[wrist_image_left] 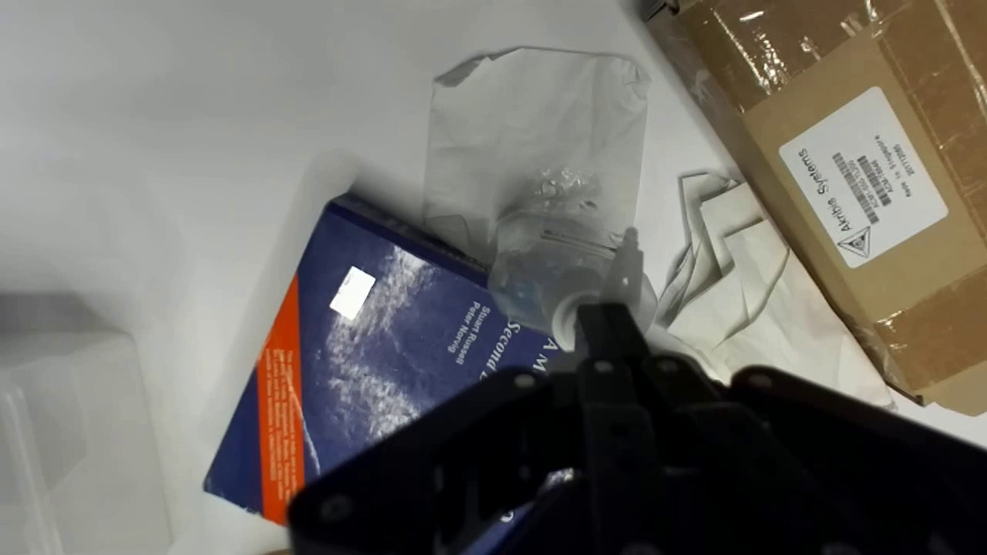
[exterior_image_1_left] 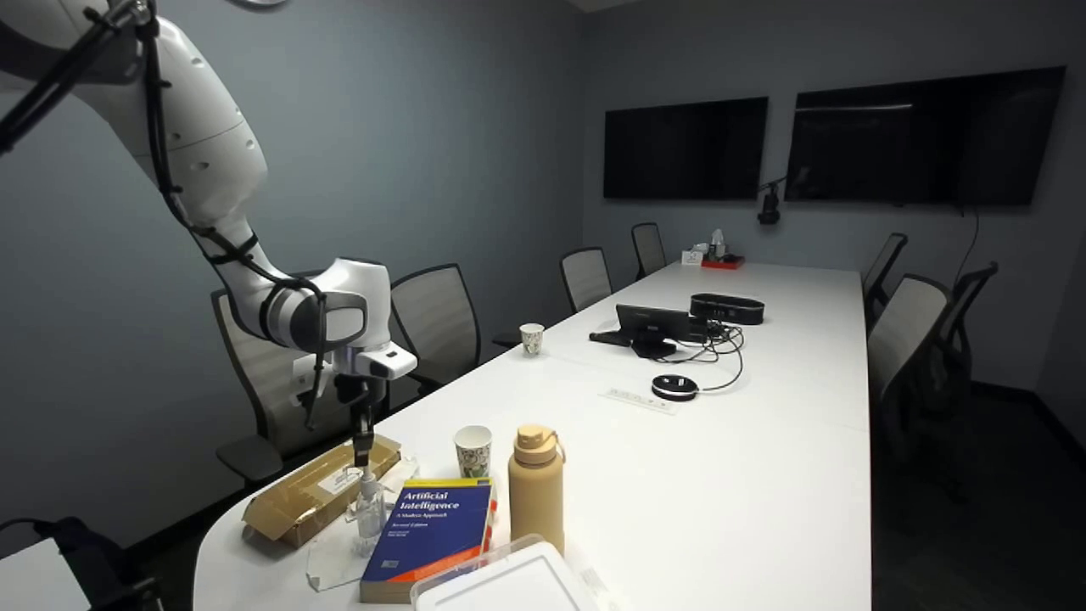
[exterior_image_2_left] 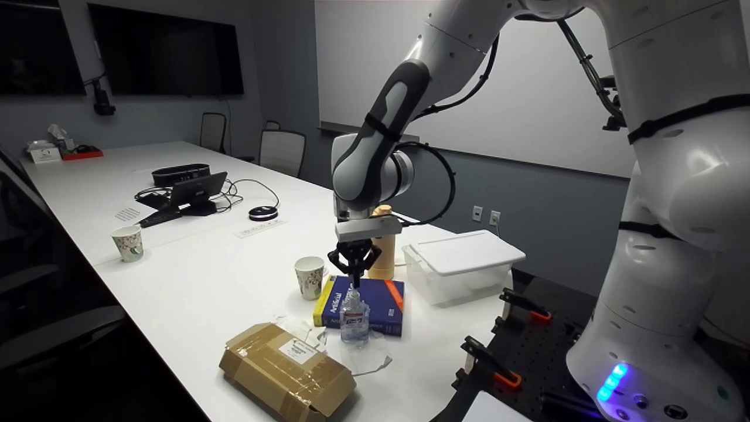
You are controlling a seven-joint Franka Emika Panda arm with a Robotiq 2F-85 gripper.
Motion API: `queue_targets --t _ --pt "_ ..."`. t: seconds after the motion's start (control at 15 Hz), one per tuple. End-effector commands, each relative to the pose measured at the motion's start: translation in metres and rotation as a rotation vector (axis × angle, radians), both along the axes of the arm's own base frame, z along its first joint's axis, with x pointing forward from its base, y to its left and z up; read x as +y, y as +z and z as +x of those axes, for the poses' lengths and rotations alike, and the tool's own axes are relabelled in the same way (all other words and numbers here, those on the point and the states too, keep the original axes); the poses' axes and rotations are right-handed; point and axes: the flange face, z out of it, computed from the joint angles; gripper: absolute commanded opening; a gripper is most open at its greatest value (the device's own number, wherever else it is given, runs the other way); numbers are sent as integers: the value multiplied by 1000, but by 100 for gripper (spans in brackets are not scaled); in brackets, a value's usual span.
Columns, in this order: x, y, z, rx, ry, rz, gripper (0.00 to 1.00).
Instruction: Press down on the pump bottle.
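At left in both exterior views lies a cardboard box (exterior_image_2_left: 266, 381); only the wrist view lets me read its label (wrist_image_left: 864, 177), "Akribis Systems." To its right, the pump bottle (exterior_image_2_left: 354, 328) stands upright between the box and a blue book (exterior_image_1_left: 437, 535). My gripper (exterior_image_1_left: 363, 462) is directly over the bottle, fingers (wrist_image_left: 613, 331) pressed together; whether they touch it I cannot tell. An exterior view gives me the book's full title (exterior_image_1_left: 427, 501), the wrist view its authors' names (wrist_image_left: 466, 331). Farther right sits a lidded tub (exterior_image_2_left: 463, 287), whole in an exterior view.

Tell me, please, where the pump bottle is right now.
In an exterior view, the pump bottle stands at lower left under the end effector, between the cardboard box and the blue book.
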Motion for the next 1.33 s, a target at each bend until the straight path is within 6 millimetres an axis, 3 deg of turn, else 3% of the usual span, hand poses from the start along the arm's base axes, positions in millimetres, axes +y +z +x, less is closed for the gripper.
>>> queue_targets --t 0.0,0.6,1.27 --pt "3 -24 -14 -11 -16 -20 0" --pt "2 -25 -16 -25 -14 -27 0" --pt "-1 3 -5 -28 -44 10 0"
